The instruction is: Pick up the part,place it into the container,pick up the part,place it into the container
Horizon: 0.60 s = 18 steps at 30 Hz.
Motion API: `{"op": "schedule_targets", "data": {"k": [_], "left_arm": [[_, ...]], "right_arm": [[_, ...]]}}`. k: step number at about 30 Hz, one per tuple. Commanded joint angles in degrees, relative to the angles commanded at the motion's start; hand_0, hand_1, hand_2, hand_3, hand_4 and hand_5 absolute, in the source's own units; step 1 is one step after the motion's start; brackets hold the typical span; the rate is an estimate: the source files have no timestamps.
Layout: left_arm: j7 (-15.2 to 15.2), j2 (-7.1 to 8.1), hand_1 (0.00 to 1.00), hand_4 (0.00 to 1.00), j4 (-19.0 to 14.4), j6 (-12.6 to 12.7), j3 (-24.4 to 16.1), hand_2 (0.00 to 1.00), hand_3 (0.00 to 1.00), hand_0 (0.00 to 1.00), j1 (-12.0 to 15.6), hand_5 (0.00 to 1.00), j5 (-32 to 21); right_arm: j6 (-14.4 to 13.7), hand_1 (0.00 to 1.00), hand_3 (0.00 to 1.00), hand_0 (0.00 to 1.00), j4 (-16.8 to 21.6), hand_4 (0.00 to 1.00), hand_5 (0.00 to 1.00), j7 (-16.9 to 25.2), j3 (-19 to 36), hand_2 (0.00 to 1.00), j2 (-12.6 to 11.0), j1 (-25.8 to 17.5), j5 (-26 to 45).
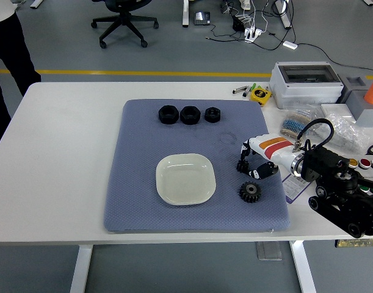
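Right hand (254, 160), fingers curled down around a small black gear (243, 166) on the blue mat (137, 183); firm grasp cannot be told. Second gear (250, 192) just below. White dish (185, 179) left; three black nuts (189, 114) beyond.

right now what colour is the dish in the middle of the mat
Pale cream, almost white. The dish sits empty on the blue-grey mat, shown in the head view.
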Motion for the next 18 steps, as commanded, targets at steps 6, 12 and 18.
{"op": "schedule_targets", "data": {"k": [6,12,18], "left_arm": [[-0.02,-0.04,0.693,0.633,0.02,0.04,0.0,0.645,0.589,0.717,0.08,0.632,-0.08],[0.02,-0.08,0.693,0.633,0.03,0.04,-0.22,0.645,0.588,0.716,0.1,0.63,0.13],[0.04,-0.11,0.692,0.633,0.06,0.0,-0.43,0.645,0.588,0.715,0.16,0.63,0.32]], "right_arm": [[0.01,0.547,0.511,0.535,-0.17,0.704,0.26,0.45,-0.14,0.564,0.23,-0.38,0.31],[-0.23,0.503,0.496,0.484,-0.16,0.682,0.277,0.55,-0.16,0.522,0.17,-0.42,0.38],[-0.73,0.472,0.491,0.425,0.37,0.677,0.302,0.78,0.32,0.497,-0.21,-0.53,1.19]]}}
